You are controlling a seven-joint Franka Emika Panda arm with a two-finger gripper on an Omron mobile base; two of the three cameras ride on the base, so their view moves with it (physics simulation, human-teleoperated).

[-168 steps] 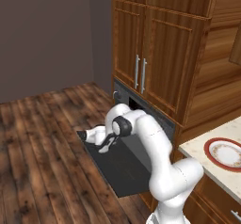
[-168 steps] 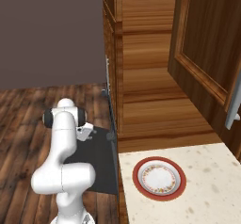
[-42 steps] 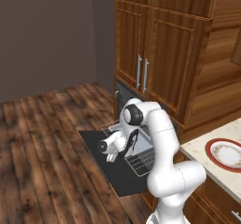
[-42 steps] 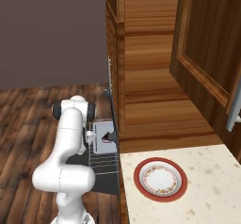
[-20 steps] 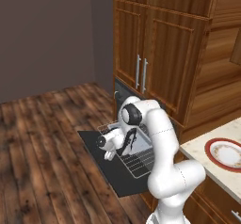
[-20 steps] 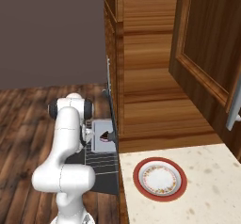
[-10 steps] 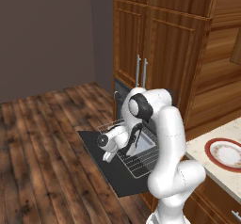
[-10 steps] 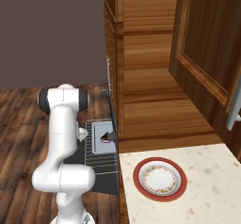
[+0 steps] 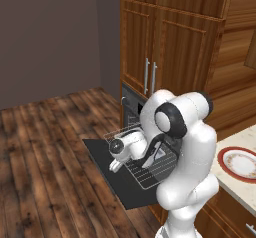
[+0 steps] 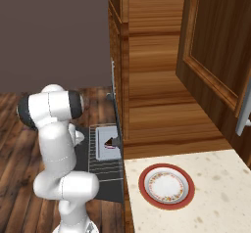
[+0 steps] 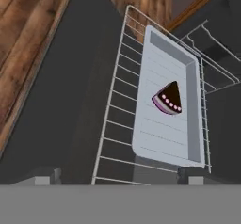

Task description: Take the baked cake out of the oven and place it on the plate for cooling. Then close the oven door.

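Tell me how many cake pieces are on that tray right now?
1. A single dark wedge of cake lies near the middle of the pale tray, which sits on the pulled-out wire rack over the open oven door.

We see tall wooden cabinet doors with silver bar handles [image 9: 150, 76] at twelve o'clock in the left base view, above a dark plank wood floor [image 9: 40, 167] spreading from seven to nine o'clock. A pale blue-grey rectangular tray [image 11: 164, 103] lies on wire bars in the hand view. In the right base view a beige speckled stone counter [image 10: 220, 193] fills five o'clock.
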